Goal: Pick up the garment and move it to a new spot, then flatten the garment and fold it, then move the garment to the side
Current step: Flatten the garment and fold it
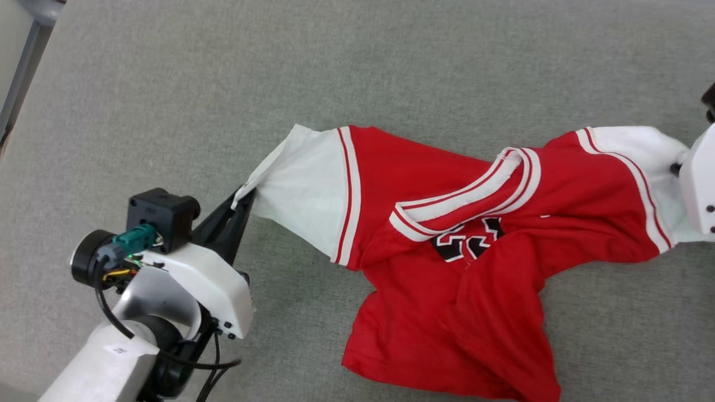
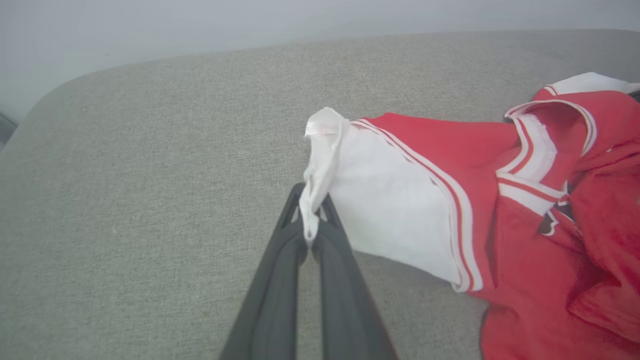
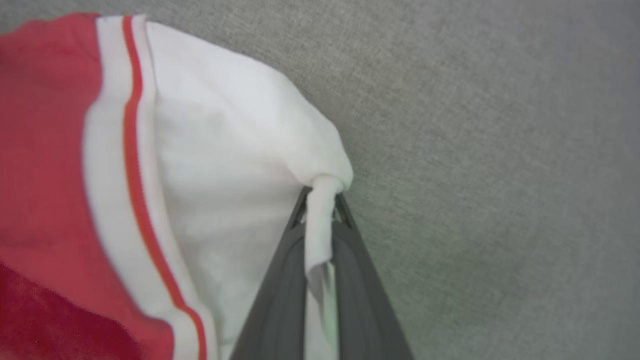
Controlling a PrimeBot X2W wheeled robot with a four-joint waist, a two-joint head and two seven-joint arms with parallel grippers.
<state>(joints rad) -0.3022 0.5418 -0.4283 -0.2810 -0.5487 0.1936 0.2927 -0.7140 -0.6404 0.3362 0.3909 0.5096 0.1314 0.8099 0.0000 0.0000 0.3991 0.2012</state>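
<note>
Head view: left claw [image 1: 246, 195] and right claw [image 3: 322, 200] each clamp a sliver of cuff on the red, white-sleeved jersey T-shirt [image 1: 413, 173]; a hard stretch could slip one free.

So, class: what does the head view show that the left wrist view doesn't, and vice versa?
Head view: the crumpled lower hem of the red short-sleeved jersey T-shirt and the right arm's pale housing. Left wrist view: the grey fabric surface's rounded far edge, a pale wall beyond. Both: the left gripper shut on a white sleeve, the striped collar.
</note>
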